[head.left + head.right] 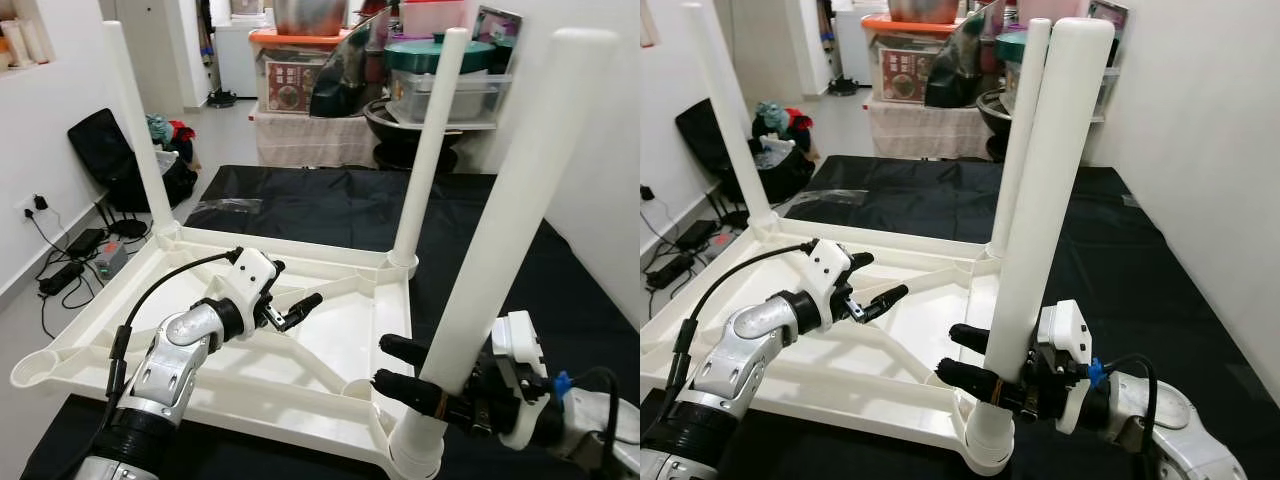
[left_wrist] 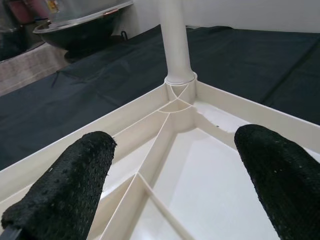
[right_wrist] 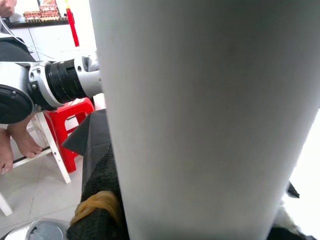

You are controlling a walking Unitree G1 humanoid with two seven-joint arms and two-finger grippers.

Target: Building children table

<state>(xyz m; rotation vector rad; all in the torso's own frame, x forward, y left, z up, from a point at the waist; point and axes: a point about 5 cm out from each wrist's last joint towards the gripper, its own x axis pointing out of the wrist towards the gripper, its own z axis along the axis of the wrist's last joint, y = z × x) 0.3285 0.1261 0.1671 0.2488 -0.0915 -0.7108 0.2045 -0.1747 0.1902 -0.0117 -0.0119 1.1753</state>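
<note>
White table leg [image 1: 505,215] stands upright in the near right corner socket of the upturned tabletop [image 1: 330,330], pinched by the right gripper [image 1: 395,368], while the left gripper [image 1: 300,308] hovers spread over the tabletop's middle.

We see an upturned white plastic table top [image 1: 300,370], smooth with a slight sheen, ribbed on its underside. The round white plastic leg [image 1: 1040,200] looks smooth and matt. Under them lies a black cloth sheet [image 1: 330,205], matt with soft creases. Our left gripper [image 1: 292,312] has black fingers [image 2: 65,195] with a rough, pebbled, rubbery surface. Our right gripper [image 1: 975,358] shows the same matt black against the leg. The silver arm casing [image 1: 175,360] looks like brushed metal, faintly glossy.
</note>
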